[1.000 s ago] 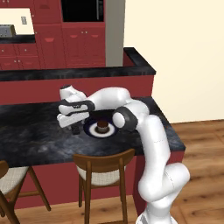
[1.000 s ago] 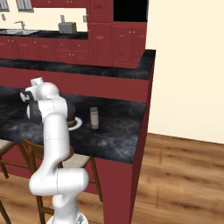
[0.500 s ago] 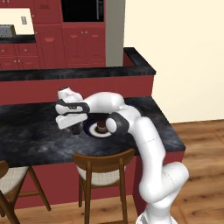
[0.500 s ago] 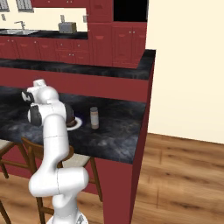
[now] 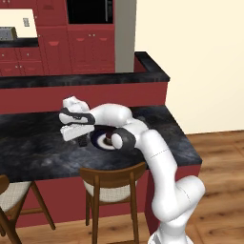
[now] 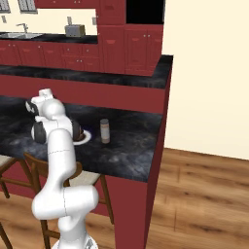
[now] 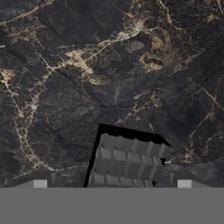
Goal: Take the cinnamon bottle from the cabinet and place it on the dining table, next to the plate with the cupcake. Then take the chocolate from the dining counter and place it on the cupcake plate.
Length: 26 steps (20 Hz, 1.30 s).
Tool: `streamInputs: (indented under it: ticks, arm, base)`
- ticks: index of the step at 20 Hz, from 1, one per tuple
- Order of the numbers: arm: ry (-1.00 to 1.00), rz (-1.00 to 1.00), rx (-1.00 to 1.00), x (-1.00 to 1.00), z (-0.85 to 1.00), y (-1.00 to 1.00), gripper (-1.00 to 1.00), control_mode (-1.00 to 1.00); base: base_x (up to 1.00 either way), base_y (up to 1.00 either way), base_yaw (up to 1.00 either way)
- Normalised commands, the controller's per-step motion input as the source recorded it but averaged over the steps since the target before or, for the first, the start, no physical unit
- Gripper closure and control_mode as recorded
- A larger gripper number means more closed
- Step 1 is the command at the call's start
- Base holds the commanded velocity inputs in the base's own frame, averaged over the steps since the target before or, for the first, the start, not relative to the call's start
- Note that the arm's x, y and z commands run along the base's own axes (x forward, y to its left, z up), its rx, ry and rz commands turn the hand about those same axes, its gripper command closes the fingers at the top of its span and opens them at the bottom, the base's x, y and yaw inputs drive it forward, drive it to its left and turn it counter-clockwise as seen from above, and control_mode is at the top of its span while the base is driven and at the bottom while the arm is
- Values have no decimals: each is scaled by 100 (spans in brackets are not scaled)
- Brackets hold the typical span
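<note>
- The end effector hangs low over the dark marble tabletop, just left of the plate.
- A segmented chocolate bar sits between the fingertips in the hand view, with the marble showing behind it; from the base cameras a dark piece shows under the hand, and the end effector looks open around the chocolate.
- The plate carries a small brown cupcake, partly behind the robot's forearm.
- The cinnamon bottle stands upright on the tabletop, near the plate on its right side.
- A wooden stool is tucked under the tabletop edge.
</note>
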Motion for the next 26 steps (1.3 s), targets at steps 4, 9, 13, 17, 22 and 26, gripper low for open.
streamInputs:
  ticks: [4,9,13,17,22,26]
  arm:
    - [0,0,-3,15,-19,4,-100,-100]
    - [3,0,0,2,-29,0,100,-100]
    - [8,0,0,0,-34,0,100,-100]
    - [4,0,0,0,-16,-3,100,-100]
    - [2,-1,1,0,9,-2,100,-100]
    - [3,-2,0,0,21,0,100,-100]
  base:
    - [0,0,0]
    - [0,0,0]
    - [0,0,0]
    - [0,0,0]
    - [0,0,0]
    - [0,0,0]
